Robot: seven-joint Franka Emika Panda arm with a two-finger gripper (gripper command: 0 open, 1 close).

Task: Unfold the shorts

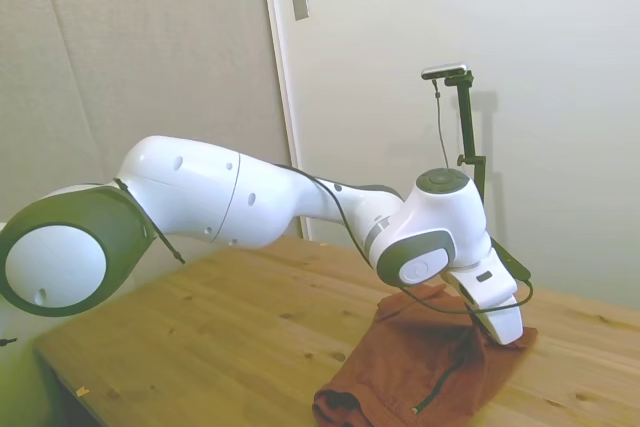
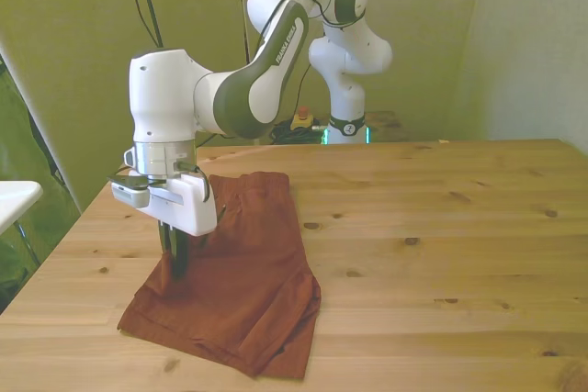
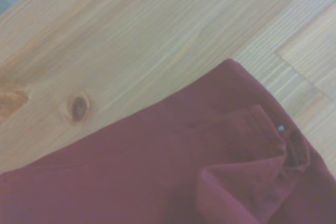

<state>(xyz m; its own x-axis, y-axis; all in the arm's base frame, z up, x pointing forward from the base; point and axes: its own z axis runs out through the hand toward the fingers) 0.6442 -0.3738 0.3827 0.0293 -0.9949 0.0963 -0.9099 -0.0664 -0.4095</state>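
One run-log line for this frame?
gripper: low on shorts, near front view's left edge | fingers: unclear | shorts: folded on table

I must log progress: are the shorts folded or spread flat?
Folded. The shorts lie doubled on the table, layered edges showing at one corner.

The pale wooden plank counter shows dark knots scattered across its boards. A white door frame strip runs up the wall behind it, with a small grey rectangular wall plate beside it. A white rounded surface edge sits at the front view's left.
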